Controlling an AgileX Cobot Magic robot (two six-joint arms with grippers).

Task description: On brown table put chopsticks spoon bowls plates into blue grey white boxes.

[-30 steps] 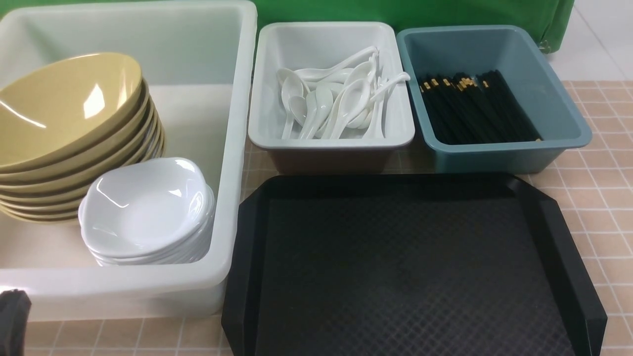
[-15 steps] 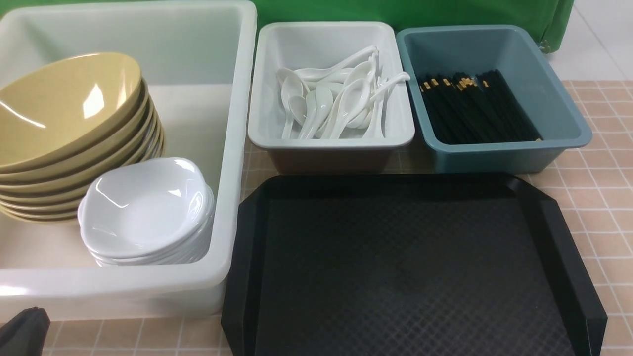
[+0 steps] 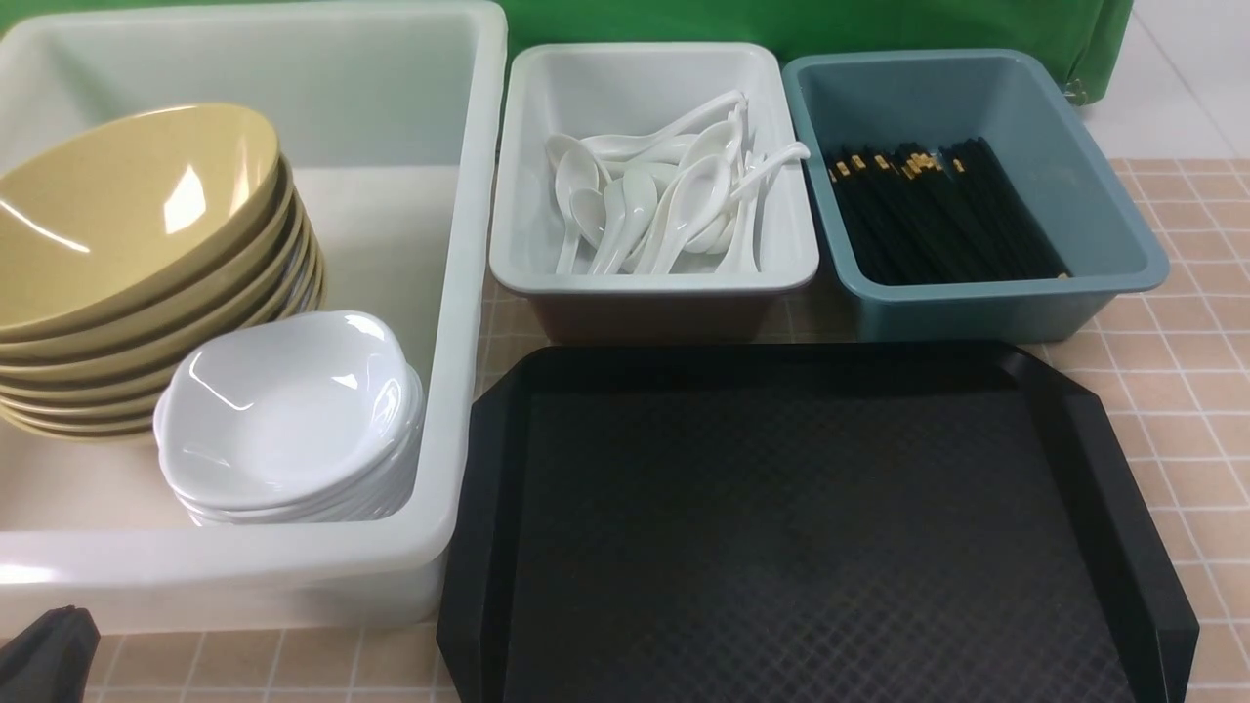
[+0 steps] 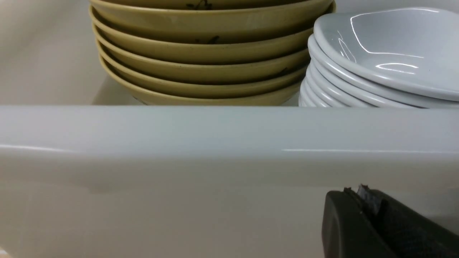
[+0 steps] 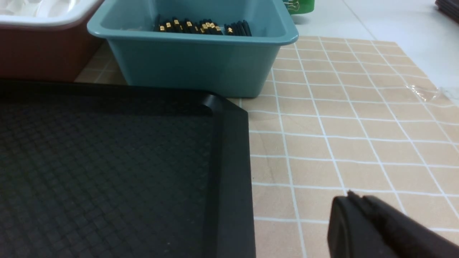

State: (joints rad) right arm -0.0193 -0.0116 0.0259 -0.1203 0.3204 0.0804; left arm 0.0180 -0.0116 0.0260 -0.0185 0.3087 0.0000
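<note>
A stack of yellow bowls (image 3: 127, 215) and a stack of white plates (image 3: 283, 410) stand inside the white tub (image 3: 469, 293). Several white spoons (image 3: 664, 195) lie in the grey bin (image 3: 654, 278). Black chopsticks (image 3: 937, 210) fill the blue bin (image 3: 977, 293). My left gripper (image 3: 54, 644) is shut and empty, low at the tub's near outer wall (image 4: 179, 161). The right gripper (image 5: 353, 196) is almost shut, over the brown table (image 5: 358, 125) beside the tray; it does not show in the front view.
A flat black tray (image 3: 801, 527) with nothing on it lies in front of the grey and blue bins. Green cloth (image 3: 781, 24) hangs behind the bins. Bare tiled table (image 3: 1172, 391) runs along the tray's right side.
The left gripper shifted slightly right and lower at the bottom left corner of the front view, then stayed still. The dishes and bins have not moved.
</note>
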